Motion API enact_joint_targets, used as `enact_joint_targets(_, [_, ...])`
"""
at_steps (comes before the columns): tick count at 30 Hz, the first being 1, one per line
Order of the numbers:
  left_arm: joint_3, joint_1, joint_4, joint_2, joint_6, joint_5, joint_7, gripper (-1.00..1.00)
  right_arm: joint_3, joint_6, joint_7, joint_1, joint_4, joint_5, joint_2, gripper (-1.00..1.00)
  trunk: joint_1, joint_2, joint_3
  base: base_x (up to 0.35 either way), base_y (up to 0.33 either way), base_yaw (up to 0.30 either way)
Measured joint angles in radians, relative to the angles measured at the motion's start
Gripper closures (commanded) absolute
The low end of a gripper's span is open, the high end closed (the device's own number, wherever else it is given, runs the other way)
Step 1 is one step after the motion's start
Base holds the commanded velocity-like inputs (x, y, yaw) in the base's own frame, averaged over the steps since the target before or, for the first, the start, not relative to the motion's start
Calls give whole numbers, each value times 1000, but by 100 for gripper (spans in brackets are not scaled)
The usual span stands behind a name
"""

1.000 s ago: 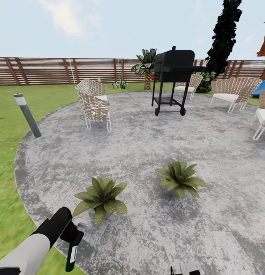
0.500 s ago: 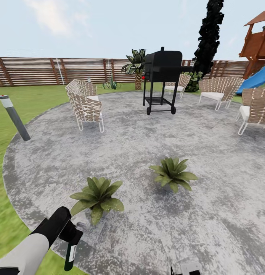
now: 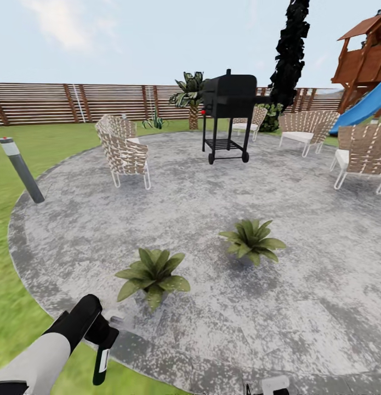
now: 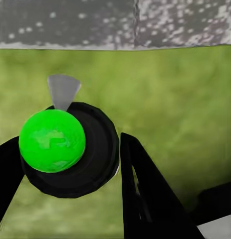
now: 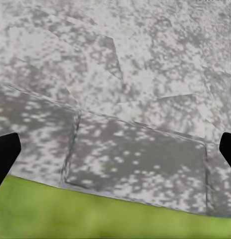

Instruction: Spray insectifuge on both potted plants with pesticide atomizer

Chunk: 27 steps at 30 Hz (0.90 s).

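Observation:
Two potted plants sit on the grey patio [image 3: 300, 307], the near one [image 3: 153, 274] just ahead of my left arm and the other [image 3: 251, 240] further right. My left gripper [image 3: 102, 333] is shut on the pesticide atomizer [image 3: 101, 359], which hangs down over the patio's edge at the lawn. The left wrist view looks down on the atomizer [image 4: 53, 141], with its green cap, black head and grey nozzle held between the fingers [image 4: 145, 194]. My right gripper [image 5: 115, 149] is open wide above the paving edge and grass, holding nothing.
A black grill [image 3: 226, 118] stands at the patio's far side. Wicker chairs [image 3: 124, 151] ring it, more of them at the right [image 3: 363, 153]. A bollard light [image 3: 20, 170] leans at the left. The fence [image 3: 58, 101], a palm [image 3: 190, 96] and a play tower with a slide [image 3: 368, 82] lie behind.
The whole view has swung to the right, bringing the play tower and slide in. My left arm keeps the same pose with the atomizer. The plants themselves have not moved.

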Motion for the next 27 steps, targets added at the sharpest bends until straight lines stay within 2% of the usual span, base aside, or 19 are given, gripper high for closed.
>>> enact_joint_targets(8, [0,0,0,-4,-2,1,0,100,0,0,-2,0,-1,-1,-1,-100,0,0,0,172,280,-10])
enact_joint_targets(14, [0,0,0,-4,-2,1,0,100,0,0,-2,0,-1,-1,-1,-100,0,0,4,207,231,-165])
enact_joint_targets(24, [-2,4,0,-3,-3,1,1,100,0,-1,-2,0,0,-1,-1,-100,0,0,14,0,15,-195])
enact_joint_targets(27, [-1,4,0,-2,-2,-1,0,100,0,0,-2,0,0,-1,-1,-100,0,0,17,-151,204,-196])
